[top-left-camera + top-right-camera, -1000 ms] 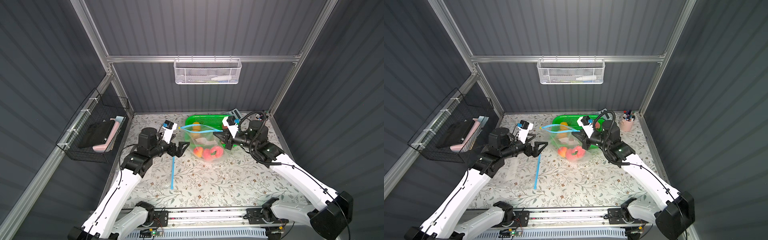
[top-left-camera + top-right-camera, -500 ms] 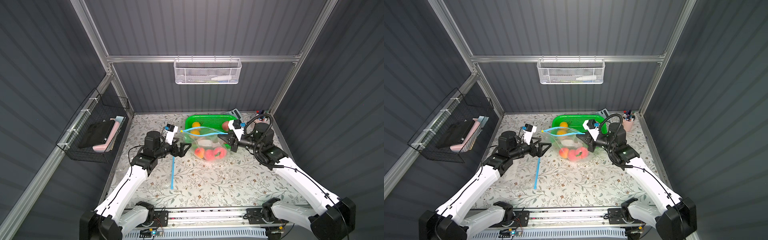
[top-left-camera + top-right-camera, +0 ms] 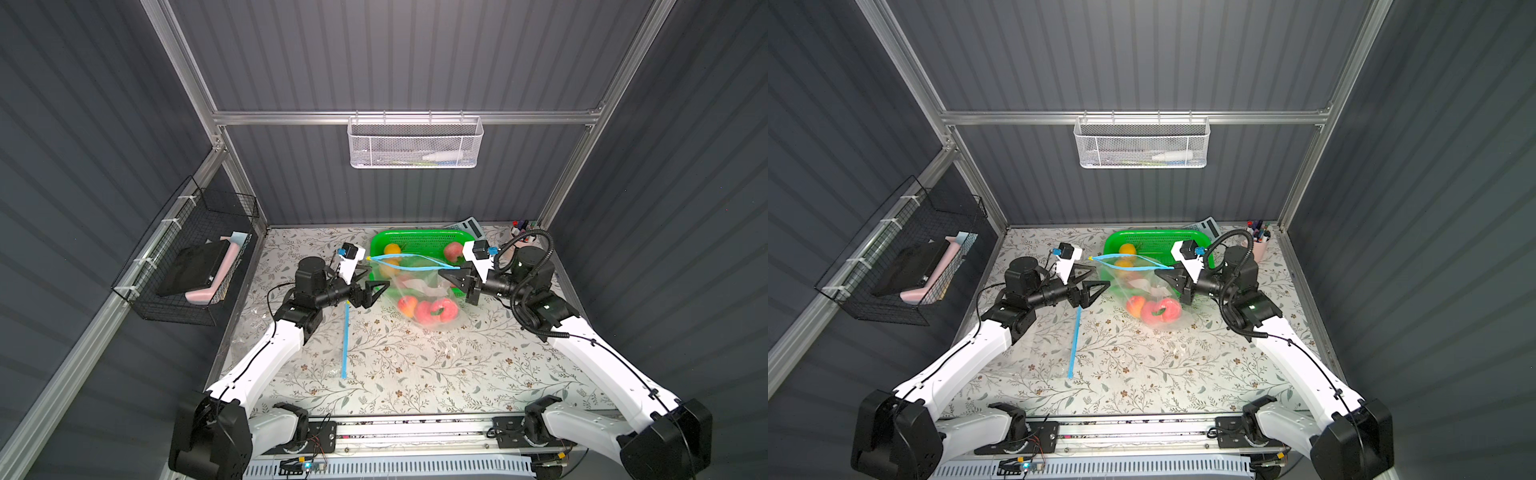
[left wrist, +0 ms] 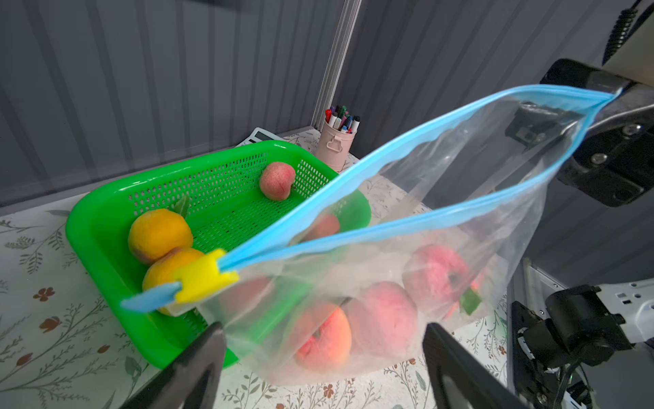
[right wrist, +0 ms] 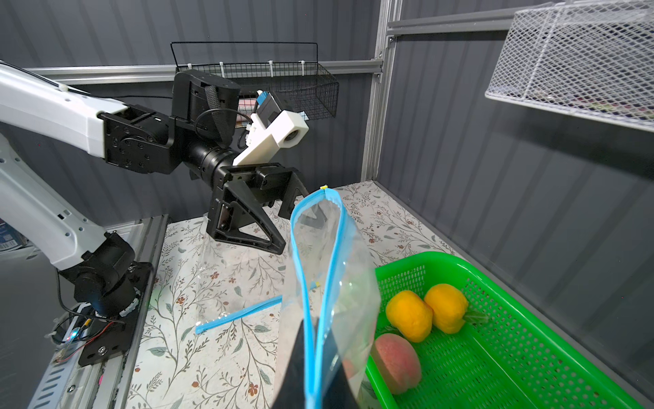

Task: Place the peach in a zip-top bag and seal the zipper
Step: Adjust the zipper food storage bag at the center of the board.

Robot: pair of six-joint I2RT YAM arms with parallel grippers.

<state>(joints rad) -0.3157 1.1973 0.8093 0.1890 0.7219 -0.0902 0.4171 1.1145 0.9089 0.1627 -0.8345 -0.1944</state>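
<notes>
Several pink peaches [image 3: 428, 311] lie low in the clear plastic zip-top bag [image 3: 419, 286], whose blue zipper strip [image 4: 389, 227] runs from the right gripper [image 3: 446, 274], clamped on one end, across to the small yellow slider [image 4: 203, 279] just beside the left gripper [image 3: 379, 277], its jaws apart

The green basket [image 3: 419, 241] blocks room behind the zip-top bag [image 3: 419, 286]; the table [image 3: 415, 365] in front lies open.

You've got a pen cup [image 4: 334, 141] and calculator [image 4: 260, 135] at the table's [image 3: 415, 374] back, plus a white mesh basket [image 3: 415, 145] and black wire basket [image 3: 178, 307] on the walls.
</notes>
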